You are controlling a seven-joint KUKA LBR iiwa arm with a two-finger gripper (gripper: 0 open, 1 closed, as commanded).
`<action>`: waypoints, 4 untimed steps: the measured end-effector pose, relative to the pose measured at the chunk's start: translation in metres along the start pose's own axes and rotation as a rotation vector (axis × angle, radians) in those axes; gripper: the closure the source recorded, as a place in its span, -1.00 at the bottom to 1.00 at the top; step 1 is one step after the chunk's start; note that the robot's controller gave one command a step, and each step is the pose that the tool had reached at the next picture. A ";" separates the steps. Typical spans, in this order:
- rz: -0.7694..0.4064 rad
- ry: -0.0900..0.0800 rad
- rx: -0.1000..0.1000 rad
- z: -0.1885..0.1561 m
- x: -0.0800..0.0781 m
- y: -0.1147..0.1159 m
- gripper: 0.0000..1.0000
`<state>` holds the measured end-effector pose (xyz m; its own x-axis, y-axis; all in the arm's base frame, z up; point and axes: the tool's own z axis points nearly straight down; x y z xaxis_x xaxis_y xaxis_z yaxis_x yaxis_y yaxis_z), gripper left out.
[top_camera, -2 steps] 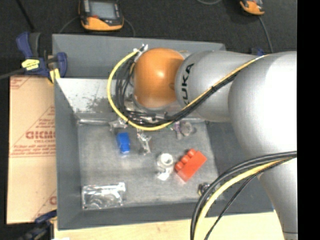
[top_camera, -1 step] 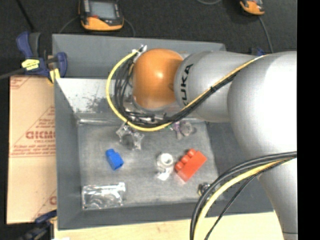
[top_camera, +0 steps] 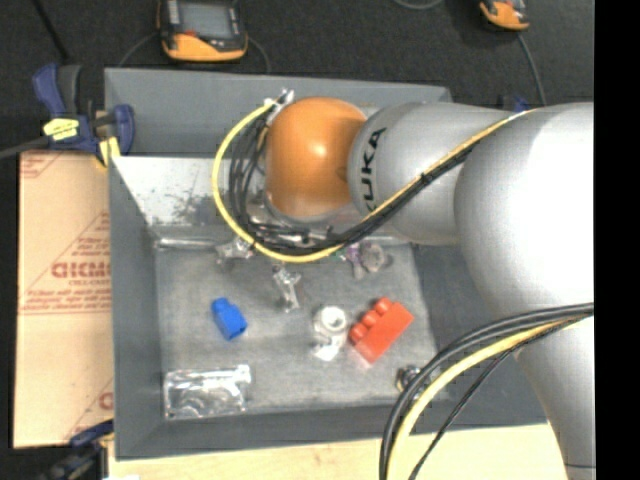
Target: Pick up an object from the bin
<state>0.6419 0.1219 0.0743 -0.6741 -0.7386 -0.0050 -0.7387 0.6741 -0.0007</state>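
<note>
At the bin's [top_camera: 135, 298] front left corner lies a crinkled clear bag [top_camera: 206, 389], flat on the floor. Right of it and farther back sits a blue cap [top_camera: 228, 318], tilted, well apart from everything else. The end effector [top_camera: 268, 268] hangs below the orange cover [top_camera: 310, 158] at the back middle of the bin, low over bare floor. It is closer to the blue cap and the white piece than to the rest, and nothing is visibly in its grip. Whether it is open or closed I cannot tell, as the cover and cables hide most of it. Front right of it stands a small white piece [top_camera: 328, 330], just beside a red brick [top_camera: 380, 328] (studs up, set askew). Behind the brick, near the back wall, is a small purplish clear thing [top_camera: 366, 258]. The arm [top_camera: 500, 198] covers the bin's right side.
</note>
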 end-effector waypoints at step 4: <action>-0.266 -0.005 0.007 -0.083 -0.023 0.019 1.00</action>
<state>0.6432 0.1509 0.1574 -0.4560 -0.8899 -0.0083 -0.8899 0.4561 -0.0099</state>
